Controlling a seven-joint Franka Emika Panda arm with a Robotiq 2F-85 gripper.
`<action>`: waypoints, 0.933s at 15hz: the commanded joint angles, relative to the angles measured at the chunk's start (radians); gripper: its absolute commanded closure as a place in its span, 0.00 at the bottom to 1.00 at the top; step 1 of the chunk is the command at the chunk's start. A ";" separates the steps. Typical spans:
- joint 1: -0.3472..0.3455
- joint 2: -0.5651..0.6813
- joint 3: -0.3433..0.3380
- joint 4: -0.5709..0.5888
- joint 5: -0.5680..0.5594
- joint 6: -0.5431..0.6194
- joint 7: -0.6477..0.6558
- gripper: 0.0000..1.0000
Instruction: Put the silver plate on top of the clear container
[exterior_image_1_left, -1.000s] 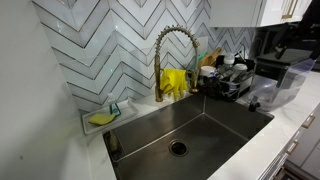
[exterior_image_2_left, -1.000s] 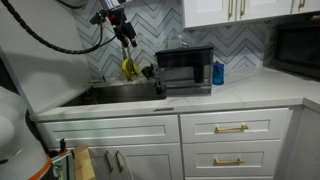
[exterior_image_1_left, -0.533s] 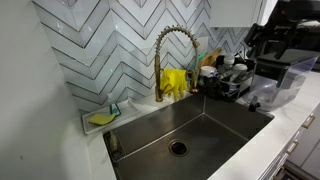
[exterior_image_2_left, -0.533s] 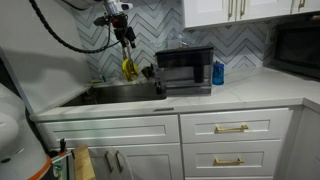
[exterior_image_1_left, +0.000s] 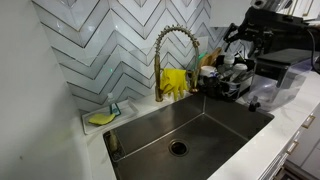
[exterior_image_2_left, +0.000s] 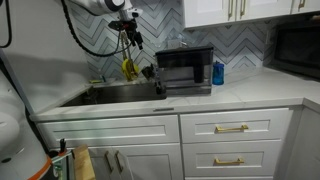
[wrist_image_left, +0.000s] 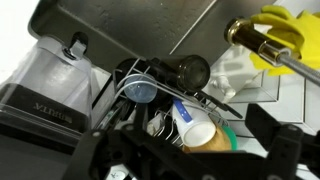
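Note:
My gripper (exterior_image_1_left: 238, 36) hangs above the dish rack (exterior_image_1_left: 228, 84) to the right of the sink; it also shows in an exterior view (exterior_image_2_left: 131, 32). In the wrist view its dark fingers (wrist_image_left: 190, 152) stand wide apart and hold nothing, over the rack (wrist_image_left: 150, 75). The rack holds a white cup with a blue pattern (wrist_image_left: 195, 125), a clear cup (wrist_image_left: 142, 91) and a yellowish bowl. I cannot pick out a silver plate among them. The clear container (wrist_image_left: 50, 75) stands beside the rack, and also shows in an exterior view (exterior_image_1_left: 290, 78).
A gold faucet (exterior_image_1_left: 170, 45) with yellow gloves (exterior_image_1_left: 176, 82) stands behind the steel sink (exterior_image_1_left: 180, 130). A sponge tray (exterior_image_1_left: 100, 118) sits at the sink's far corner. A black appliance (exterior_image_2_left: 185, 70) and blue bottle (exterior_image_2_left: 218, 72) stand on the counter.
The arm has swung in from the side, and the gripper is now over the dish rack. Nothing on the counter has moved.

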 joint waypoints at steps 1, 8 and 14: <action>0.010 0.118 -0.019 0.091 -0.016 0.058 0.145 0.00; 0.050 0.232 -0.074 0.156 -0.126 0.076 0.435 0.00; 0.060 0.262 -0.090 0.180 -0.147 0.075 0.473 0.00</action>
